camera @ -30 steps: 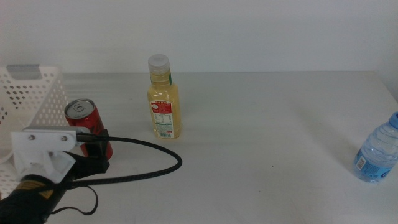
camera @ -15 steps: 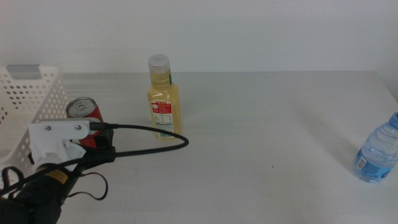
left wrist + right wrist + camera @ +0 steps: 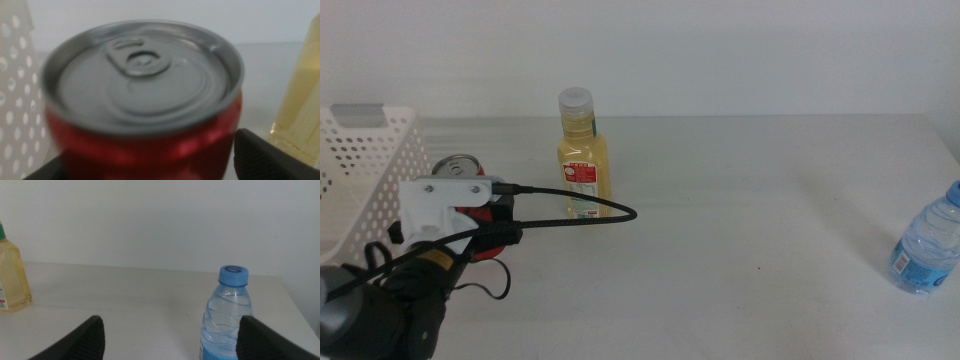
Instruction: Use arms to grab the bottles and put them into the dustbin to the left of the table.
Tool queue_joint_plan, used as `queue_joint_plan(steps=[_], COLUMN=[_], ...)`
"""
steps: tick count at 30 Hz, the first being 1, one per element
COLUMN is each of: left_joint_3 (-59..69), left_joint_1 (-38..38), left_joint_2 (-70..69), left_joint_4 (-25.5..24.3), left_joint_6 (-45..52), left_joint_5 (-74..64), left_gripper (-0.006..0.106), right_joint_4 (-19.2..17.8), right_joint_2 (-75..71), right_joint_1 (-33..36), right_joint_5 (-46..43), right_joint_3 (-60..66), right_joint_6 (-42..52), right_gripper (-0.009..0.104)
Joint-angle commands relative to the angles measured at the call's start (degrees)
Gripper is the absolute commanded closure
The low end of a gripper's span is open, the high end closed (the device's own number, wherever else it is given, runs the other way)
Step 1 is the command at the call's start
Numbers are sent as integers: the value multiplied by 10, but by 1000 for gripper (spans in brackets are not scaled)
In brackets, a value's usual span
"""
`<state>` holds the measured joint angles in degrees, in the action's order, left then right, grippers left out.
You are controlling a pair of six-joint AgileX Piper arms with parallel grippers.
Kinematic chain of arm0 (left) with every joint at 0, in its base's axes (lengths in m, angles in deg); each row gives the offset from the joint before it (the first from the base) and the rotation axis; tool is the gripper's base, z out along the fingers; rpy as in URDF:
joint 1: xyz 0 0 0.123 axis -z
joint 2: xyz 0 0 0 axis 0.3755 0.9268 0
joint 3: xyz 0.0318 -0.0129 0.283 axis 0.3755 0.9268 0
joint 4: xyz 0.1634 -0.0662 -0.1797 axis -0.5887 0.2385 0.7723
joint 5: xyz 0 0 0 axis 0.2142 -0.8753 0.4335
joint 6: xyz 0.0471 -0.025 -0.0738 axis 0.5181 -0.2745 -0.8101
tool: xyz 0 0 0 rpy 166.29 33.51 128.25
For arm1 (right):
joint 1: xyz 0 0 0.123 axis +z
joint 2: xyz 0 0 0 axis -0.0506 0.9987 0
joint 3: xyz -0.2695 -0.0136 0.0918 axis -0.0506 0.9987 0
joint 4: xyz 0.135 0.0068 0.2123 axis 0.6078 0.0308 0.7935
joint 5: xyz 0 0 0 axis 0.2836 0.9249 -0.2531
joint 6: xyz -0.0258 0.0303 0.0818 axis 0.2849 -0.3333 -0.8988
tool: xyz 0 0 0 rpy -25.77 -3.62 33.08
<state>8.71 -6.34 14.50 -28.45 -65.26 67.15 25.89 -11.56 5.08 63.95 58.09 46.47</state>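
So the left tool was down at the near-left part of the off-white matte counter, spread wide with the red aluminium soda can sitting between its two dark jaws. They flanked the can, but whether either one touched it couldn't be told, so probably no grip yet. The can stood upright, just beside the white perforated plastic dustbin, and near the yellow juice bottle with the clear cap.

Risk-wise: if the jaws closed off-centre, one would likely hit first and shove or tip the can, maybe against the basket wall. A round, slick can could also squirt out of a low pinch. The thick black cable looped close to the juice bottle, so a swing toward the bin might drag it over.

The right tool waited partly open, off at the right, facing the small clear water bottle with the blue cap, which stood upright near the counter's right edge.
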Motion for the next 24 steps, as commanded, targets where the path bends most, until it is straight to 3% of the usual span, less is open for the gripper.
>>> queue_joint_plan(steps=[1,7,9,10,14,19,24], left_joint_3=[-25,-37,-37,-37,-24,8,14], left_joint_1=[1,1,1,1,1,1,1], left_joint_2=[-9,-4,-4,-4,-14,-81,-185], left_joint_4=[4,3,0,-10,-28,-28,-35], left_joint_6=[11,20,19,19,2,-5,-4], left_joint_5=[46,52,53,52,49,18,-117], left_gripper=[15,45,61,76,104,105,105], right_joint_4=[-4,-4,-4,-4,-4,-4,-4], right_joint_2=[-16,-16,-16,-16,-16,-16,-16], right_joint_1=[-2,-2,-2,-2,-2,-2,-2], right_joint_5=[-44,-44,-44,-44,-44,-44,-44], right_joint_3=[-16,-16,-16,-16,-16,-16,-16], right_joint_6=[3,3,3,3,3,3,3], right_gripper=[26,26,26,26,26,26,26])
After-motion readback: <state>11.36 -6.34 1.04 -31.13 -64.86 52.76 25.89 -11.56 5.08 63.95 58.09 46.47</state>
